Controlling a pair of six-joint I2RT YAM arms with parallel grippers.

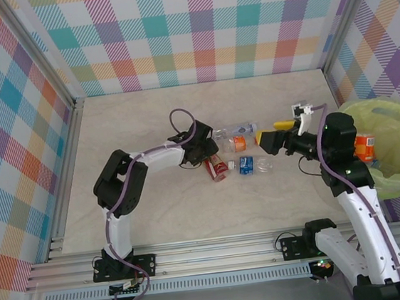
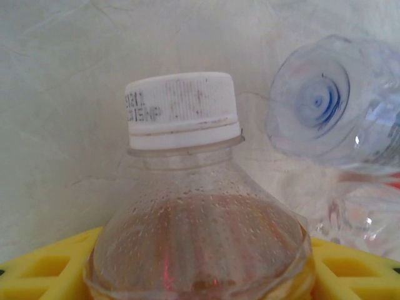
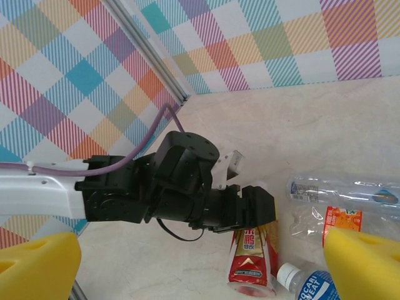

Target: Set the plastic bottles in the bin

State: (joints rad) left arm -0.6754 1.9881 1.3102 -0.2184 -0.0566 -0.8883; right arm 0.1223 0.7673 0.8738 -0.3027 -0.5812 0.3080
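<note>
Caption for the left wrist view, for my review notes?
White-capped bottle between the yellow fingers, a clear bottle lying base-on beside it.

Left arm extended, end effector (image 1: pixel 206 155) clamping bottle (image 2: pixel 200 237); right arm raised, end effector (image 1: pixel 271 132) wide open.

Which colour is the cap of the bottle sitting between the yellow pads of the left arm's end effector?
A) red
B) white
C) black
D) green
B: the left wrist view shows a white cap on the bottle, which sits between the yellow pads of the left end effector.
</note>
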